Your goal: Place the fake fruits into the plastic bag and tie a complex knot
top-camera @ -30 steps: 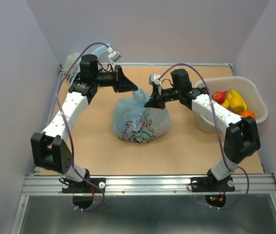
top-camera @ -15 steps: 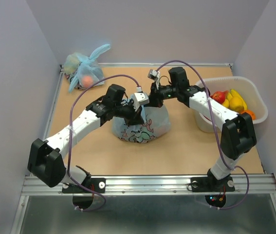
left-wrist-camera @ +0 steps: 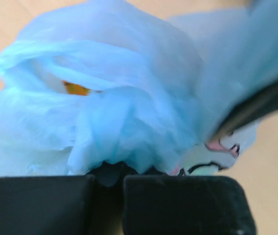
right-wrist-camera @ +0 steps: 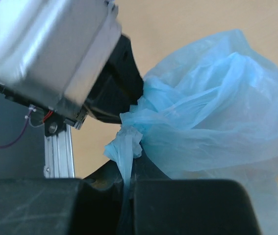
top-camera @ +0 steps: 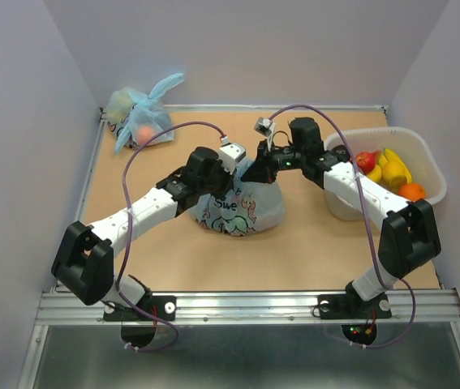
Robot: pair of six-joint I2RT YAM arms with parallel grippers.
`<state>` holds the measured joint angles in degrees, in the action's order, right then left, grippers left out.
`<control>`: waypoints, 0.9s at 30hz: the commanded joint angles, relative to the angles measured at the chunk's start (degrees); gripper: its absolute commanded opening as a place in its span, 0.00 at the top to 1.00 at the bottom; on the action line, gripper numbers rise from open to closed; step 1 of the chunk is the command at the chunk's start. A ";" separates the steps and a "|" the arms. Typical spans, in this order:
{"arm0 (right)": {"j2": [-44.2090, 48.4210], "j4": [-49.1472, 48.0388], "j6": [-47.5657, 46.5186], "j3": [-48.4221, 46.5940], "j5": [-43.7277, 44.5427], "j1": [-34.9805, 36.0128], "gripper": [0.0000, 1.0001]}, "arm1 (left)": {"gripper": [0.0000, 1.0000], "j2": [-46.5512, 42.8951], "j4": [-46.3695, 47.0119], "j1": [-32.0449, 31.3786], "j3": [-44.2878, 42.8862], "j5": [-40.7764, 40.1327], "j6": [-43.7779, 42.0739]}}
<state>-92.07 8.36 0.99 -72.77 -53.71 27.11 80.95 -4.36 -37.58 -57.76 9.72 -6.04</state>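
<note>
The plastic bag, light blue with a cartoon panel, sits mid-table. My left gripper reaches across its top from the left. In the left wrist view the left gripper is shut with the plastic bag bunched at its tips, and an orange fruit shows inside. My right gripper meets it from the right. That right gripper is shut on a thin strand of handle below a crumpled twist. I cannot make out a knot. More fake fruits lie in a tub.
A white plastic tub stands at the right edge, beside the right arm. A smaller tied blue bag lies in the back left corner. Both arms meet over the bag, their wrists close together.
My left arm moved down and slightly forward at the bag's top, uncovering the small bag. The right gripper stayed at the bag's top, shifting slightly.
</note>
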 commanded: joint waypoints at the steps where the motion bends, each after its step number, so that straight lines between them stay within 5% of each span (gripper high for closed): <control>1: 3.92 -7.38 6.73 4.47 -1.39 1.10 1.00 | 1.00 -0.17 9.26 1.19 -0.08 -4.82 8.84; 12: 5.15 -30.84 27.72 11.95 4.49 3.56 1.00 | 1.00 -1.40 22.46 1.55 5.19 17.61 20.97; 17: 6.11 -31.13 28.10 12.83 4.50 5.05 0.99 | 1.00 1.05 27.47 2.60 7.57 21.03 30.46; 18: 6.29 -29.30 26.79 12.48 3.71 5.14 0.94 | 1.00 1.75 28.26 3.30 7.66 22.87 31.52; 22: 8.75 -17.51 18.26 10.99 3.09 2.17 0.47 | 1.00 2.64 32.03 5.50 8.97 26.23 34.60; 23: 10.23 -16.20 17.56 10.90 2.48 1.11 0.28 | 1.00 2.46 32.39 6.11 9.41 26.49 34.78; 24: 11.03 -15.49 16.59 9.77 1.95 -0.21 0.22 | 1.00 2.29 32.75 6.29 9.50 26.67 34.52; 25: 11.73 -12.43 15.28 9.06 2.21 -0.31 0.00 | 1.00 2.29 32.84 6.55 9.50 26.93 34.43; 27: 13.75 -10.30 13.24 7.74 3.52 -0.31 0.00 | 1.00 2.29 32.84 6.91 9.24 27.28 34.52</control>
<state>-82.87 -6.72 19.70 -60.40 -50.65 28.25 84.60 22.46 -31.33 -48.23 32.95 26.50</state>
